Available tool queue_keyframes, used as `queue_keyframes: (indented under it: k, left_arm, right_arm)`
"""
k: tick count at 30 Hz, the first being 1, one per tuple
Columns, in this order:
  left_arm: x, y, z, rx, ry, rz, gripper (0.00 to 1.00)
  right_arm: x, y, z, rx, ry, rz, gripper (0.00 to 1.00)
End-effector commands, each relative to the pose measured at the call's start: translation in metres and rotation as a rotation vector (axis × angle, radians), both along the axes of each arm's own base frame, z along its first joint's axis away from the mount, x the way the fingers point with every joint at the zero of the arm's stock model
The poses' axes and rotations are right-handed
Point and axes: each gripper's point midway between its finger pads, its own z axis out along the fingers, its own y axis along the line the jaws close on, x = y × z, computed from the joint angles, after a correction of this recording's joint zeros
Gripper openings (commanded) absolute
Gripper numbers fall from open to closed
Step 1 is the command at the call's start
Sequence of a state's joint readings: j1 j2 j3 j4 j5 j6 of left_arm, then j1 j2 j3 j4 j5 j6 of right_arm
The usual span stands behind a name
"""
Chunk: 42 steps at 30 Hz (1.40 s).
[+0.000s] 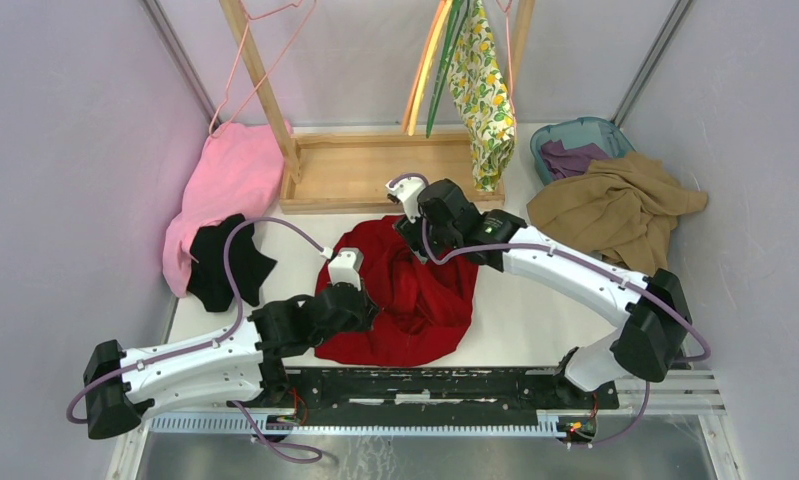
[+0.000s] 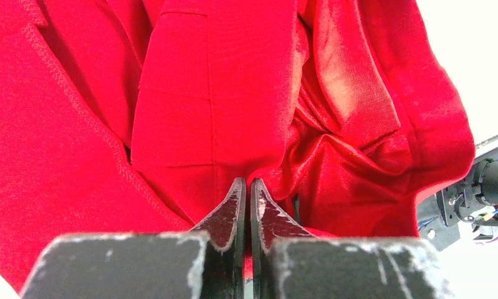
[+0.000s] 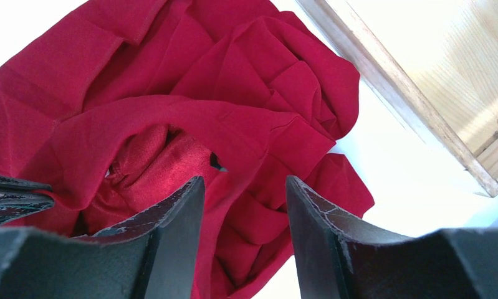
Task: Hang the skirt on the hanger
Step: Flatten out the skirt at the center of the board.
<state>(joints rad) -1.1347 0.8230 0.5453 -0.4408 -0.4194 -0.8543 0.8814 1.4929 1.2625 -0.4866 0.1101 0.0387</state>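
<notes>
Hanging at the back of the table (image 1: 535, 310), the small cream fabric skirt printed with yellow lemons and green leaves (image 1: 483, 100) is seen against the wooden rack (image 1: 375, 172), just beside a green hanger (image 1: 445, 70) and an orange-yellow hanger (image 1: 423, 75). What holds its top is cut off by the frame edge. The thin pink wire hanger (image 1: 216, 118) is hung well apart, at the rack's left post, empty. On the table in front of the rack a large plain red garment (image 1: 415, 300) is spread. The left gripper (image 2: 247, 182) is pressed closed, its tips at the red cloth; whether cloth is pinched cannot be told. The right gripper (image 3: 245, 184) is held wide over the garment's far edge. A crumpled tan garment (image 1: 615, 210) is seen at the right, a pink cloth (image 1: 225, 180) at the left.
</notes>
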Motion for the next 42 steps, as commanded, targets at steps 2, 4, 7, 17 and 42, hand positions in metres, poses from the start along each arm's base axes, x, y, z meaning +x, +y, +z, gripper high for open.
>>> queue_keyframes:
  k: [2, 4, 7, 17, 42]
  left_arm:
    - [0.007, -0.002, 0.017, -0.029, -0.039, 0.027, 0.03]
    - [0.007, -0.002, 0.017, -0.029, -0.04, 0.03, 0.03]
    - [0.007, -0.002, 0.017, -0.031, -0.038, 0.028, 0.03]
    - [0.006, -0.005, 0.027, -0.046, -0.038, 0.02, 0.03]
    - [-0.081, -0.056, 0.057, -0.012, 0.135, -0.116, 0.65]
  right_arm:
    - [0.0, 0.005, 0.032, 0.079, -0.061, 0.03, 0.57]
    - [-0.002, 0.006, 0.036, 0.096, -0.065, 0.04, 0.57]
    - [-0.001, 0.006, 0.034, 0.082, -0.061, 0.038, 0.58]
    - [0.017, 0.013, 0.0, -0.027, -0.035, 0.02, 0.57]
    - [0.028, 0.019, 0.006, 0.001, -0.036, -0.003, 0.01]
